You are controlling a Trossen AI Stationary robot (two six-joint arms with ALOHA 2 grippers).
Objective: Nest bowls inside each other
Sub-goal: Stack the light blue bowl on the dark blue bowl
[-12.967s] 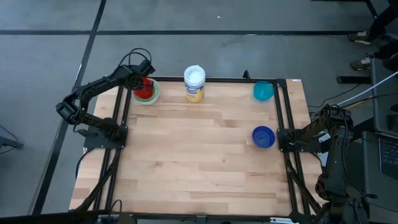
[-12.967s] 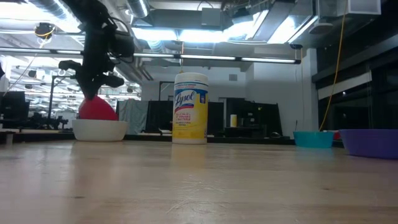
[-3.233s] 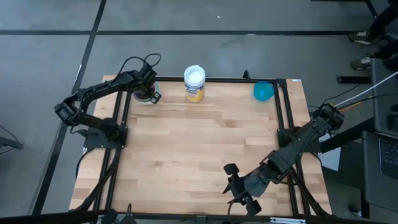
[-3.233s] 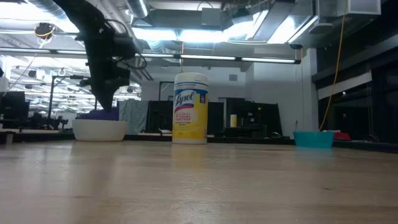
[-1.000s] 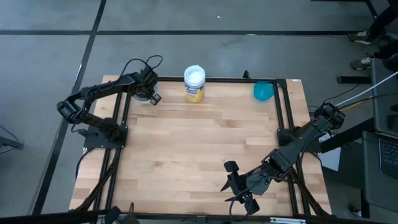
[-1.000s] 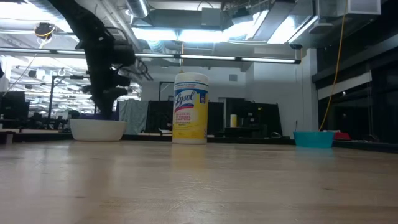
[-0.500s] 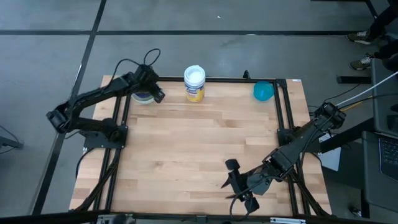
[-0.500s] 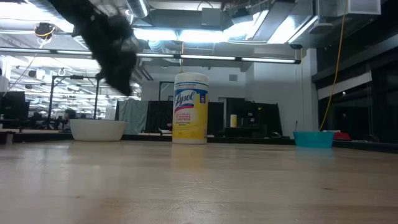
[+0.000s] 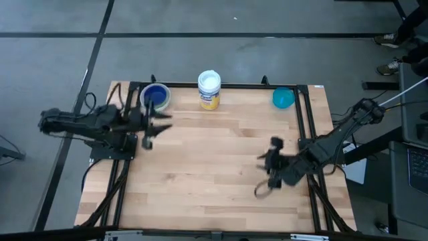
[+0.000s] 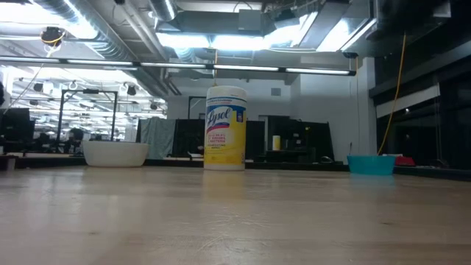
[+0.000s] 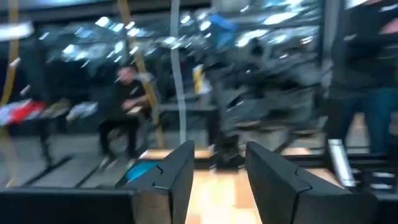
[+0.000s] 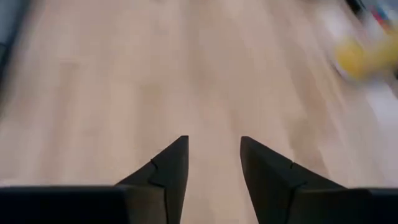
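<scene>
Bowls stacked left of the Lysol jar (image 9: 209, 89) show only dark blue bowl (image 9: 155, 94) and a green rim in white bowl (image 10: 116, 153), mouths up. Teal bowl (image 9: 283, 98) sits right of the jar. Left gripper (image 9: 155, 126) and right gripper (image 9: 267, 175) both hang with jaws released, empty.

Pale matt wood table (image 9: 221, 161)

Both wrist views are smeared by motion, so the seated person (image 11: 127, 115) is only a dark shape, the jar (image 12: 360, 56) a yellow smudge, and the white bowl (image 10: 116, 153) hides whatever sits inside it in the low view.
</scene>
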